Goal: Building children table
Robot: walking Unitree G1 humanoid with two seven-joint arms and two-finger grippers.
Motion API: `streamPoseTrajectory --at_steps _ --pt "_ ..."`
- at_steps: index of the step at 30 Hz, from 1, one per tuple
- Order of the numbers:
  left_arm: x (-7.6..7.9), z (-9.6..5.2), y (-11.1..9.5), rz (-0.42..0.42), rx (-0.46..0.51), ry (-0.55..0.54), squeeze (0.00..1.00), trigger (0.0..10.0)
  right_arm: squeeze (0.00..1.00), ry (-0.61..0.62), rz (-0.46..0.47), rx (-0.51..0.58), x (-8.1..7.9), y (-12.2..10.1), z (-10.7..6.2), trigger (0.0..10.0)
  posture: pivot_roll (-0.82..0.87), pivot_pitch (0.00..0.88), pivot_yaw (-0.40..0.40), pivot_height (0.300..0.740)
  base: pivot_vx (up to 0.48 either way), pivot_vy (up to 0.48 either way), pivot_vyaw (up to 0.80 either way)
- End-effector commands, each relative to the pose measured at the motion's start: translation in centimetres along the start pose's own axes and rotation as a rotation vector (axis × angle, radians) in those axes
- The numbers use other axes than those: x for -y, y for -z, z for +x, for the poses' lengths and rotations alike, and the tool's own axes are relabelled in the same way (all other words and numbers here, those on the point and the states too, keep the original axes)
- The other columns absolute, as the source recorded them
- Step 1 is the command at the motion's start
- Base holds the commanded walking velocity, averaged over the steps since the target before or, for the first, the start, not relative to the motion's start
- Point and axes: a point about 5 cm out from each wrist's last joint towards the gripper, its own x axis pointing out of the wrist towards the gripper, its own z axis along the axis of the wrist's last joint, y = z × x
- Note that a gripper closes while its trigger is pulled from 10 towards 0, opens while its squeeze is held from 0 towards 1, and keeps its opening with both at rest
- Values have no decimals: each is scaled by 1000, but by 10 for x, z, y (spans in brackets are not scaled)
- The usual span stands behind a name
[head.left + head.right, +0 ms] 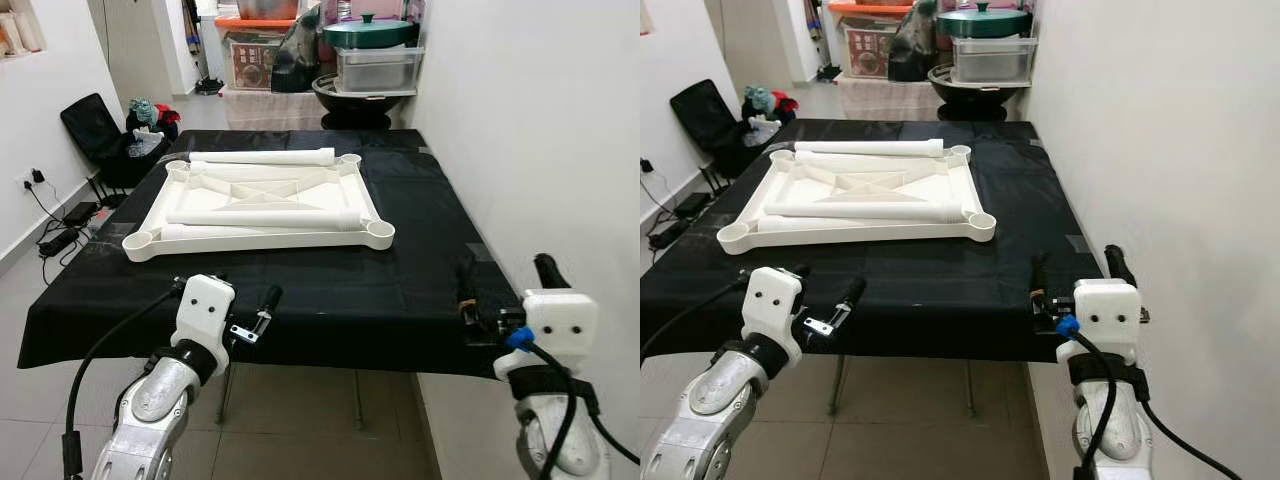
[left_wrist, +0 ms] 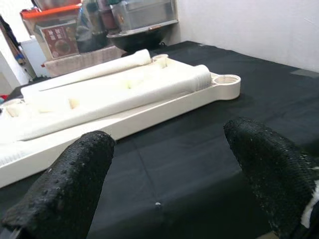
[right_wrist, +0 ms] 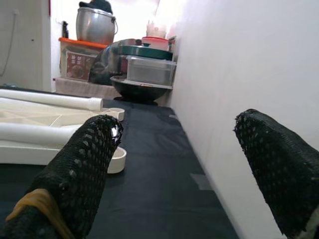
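A white plastic tabletop (image 1: 258,242) lies upside down on the black-covered table (image 1: 430,210), with round sockets at its corners, one at the near right (image 1: 380,230). White tube legs lie across it: one along the far edge (image 1: 262,157), another near the front (image 1: 262,217). My left gripper (image 2: 169,164) hovers open at the table's front edge, short of the tabletop's near left corner. My right gripper (image 1: 505,272) is open at the front right corner of the table, close to the wall. Nothing is between either pair of fingers.
A white wall (image 1: 540,120) runs along the table's right side. Behind the table stand shelves with pots and storage boxes (image 1: 370,60). A black chair with clothes (image 1: 100,135) and floor cables (image 1: 60,235) are on the left.
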Motion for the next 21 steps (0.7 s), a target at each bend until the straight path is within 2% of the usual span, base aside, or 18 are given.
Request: streamPoseTrajectory --at_steps 1,5,12,18,21 --pt "-4 0 -3 0 17 -7 0 10000 0 -46 40 -20 -9 3 2 10000 15 0 -31 740 0 0 0" --pt "-2 2 -1 -24 14 1 0 10000 0 -66 58 -37 -12 7 3 10000 13 0 -31 740 0 167 0" --pt "0 5 -1 -30 24 13 0 10000 0 -66 73 -51 -10 11 5 10000 12 0 -31 740 0 464 0" --pt "-1 10 -5 -32 54 24 0 10000 0 -76 70 -54 -12 10 11 10000 2 0 -29 740 0 0 0" --pt "-1 13 -5 -45 58 10 0 10000 0 -85 61 -59 -12 11 13 10000 -5 0 -27 740 480 0 0"
